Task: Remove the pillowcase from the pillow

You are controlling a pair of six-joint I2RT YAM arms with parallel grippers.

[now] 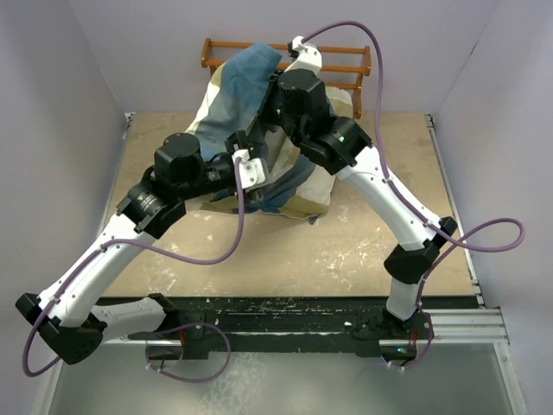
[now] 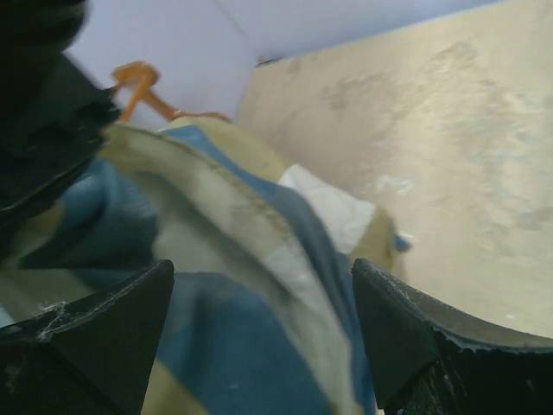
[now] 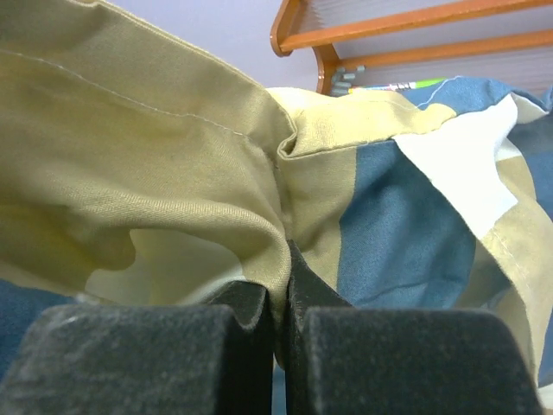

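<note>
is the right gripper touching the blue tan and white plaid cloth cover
Touching: the right wrist view shows the right gripper shut on a tan fold of the blue, tan and white plaid cloth pillowcase.

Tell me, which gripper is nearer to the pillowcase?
Right. The right gripper is shut on a fold of the pillowcase; the left gripper stands open close over it, gripping nothing.

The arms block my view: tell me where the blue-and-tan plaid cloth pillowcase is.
In the top view the pillowcase is heaped at the table's far centre, before the orange wooden rack, a tan fold pinched in the right pincer.
</note>
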